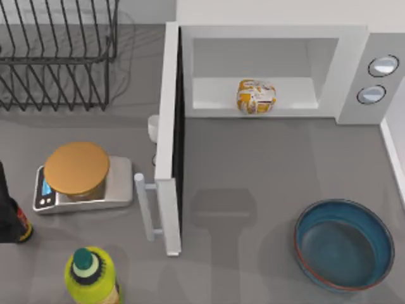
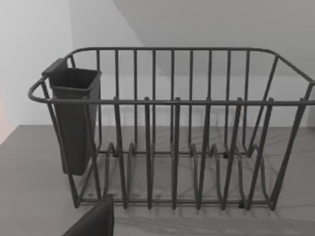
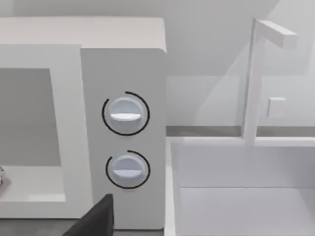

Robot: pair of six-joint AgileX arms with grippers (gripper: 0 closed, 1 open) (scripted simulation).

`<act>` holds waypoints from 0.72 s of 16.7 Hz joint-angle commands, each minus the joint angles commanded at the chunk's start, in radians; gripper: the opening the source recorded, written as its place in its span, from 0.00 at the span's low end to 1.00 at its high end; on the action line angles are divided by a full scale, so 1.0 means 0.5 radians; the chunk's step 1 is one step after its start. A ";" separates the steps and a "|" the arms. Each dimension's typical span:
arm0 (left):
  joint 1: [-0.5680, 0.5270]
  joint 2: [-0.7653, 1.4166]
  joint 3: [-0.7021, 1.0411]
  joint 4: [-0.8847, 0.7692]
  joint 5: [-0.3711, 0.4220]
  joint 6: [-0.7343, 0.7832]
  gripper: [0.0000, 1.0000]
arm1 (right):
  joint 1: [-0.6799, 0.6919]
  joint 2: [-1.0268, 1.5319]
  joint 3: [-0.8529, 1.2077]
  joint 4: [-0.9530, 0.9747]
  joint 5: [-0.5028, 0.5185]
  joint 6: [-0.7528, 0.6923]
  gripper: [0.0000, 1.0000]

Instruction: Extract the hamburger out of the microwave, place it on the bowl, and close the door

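Observation:
The white microwave (image 1: 352, 71) stands at the back of the table with its door (image 1: 168, 145) swung wide open, edge-on toward the front, bar handle (image 1: 147, 212) on its left side. Inside, the hamburger (image 1: 256, 96), wrapped in white paper with orange-yellow print, sits on the cavity floor near the front lip. An empty dark blue bowl (image 1: 345, 244) rests at the front right. In the right wrist view the microwave's two knobs (image 3: 126, 114) face the camera, and a dark part of my right gripper (image 3: 93, 221) sits at the frame's edge. A dark part of my left gripper (image 2: 93, 221) faces the dish rack.
A black wire dish rack (image 1: 57, 57) (image 2: 172, 132) stands at the back left. Left of the door are a silver scale (image 1: 82, 180) with an orange-brown disc, a green bottle (image 1: 92, 275) and a dark bottle (image 1: 12, 221). A white basin (image 3: 246, 187) adjoins the microwave's right side.

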 joint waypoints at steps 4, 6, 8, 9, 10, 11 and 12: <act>0.000 0.000 0.000 0.000 0.000 0.000 1.00 | 0.000 0.000 0.000 0.000 0.000 0.000 1.00; 0.000 0.000 0.000 0.000 0.000 0.000 1.00 | 0.018 0.059 0.034 0.027 0.018 0.008 1.00; 0.000 0.000 0.000 0.000 0.000 0.000 1.00 | 0.060 0.198 0.112 0.088 0.059 0.025 1.00; 0.000 0.000 0.000 0.000 0.000 0.000 1.00 | 0.088 0.298 0.166 0.131 0.087 0.037 1.00; 0.000 0.000 0.000 0.000 0.000 0.000 1.00 | 0.123 0.421 0.230 0.182 0.121 0.052 1.00; 0.000 0.000 0.000 0.000 0.000 0.000 1.00 | 0.161 0.565 0.302 0.239 0.159 0.068 1.00; 0.000 0.000 0.000 0.000 0.000 0.000 1.00 | 0.203 0.727 0.381 0.301 0.200 0.085 1.00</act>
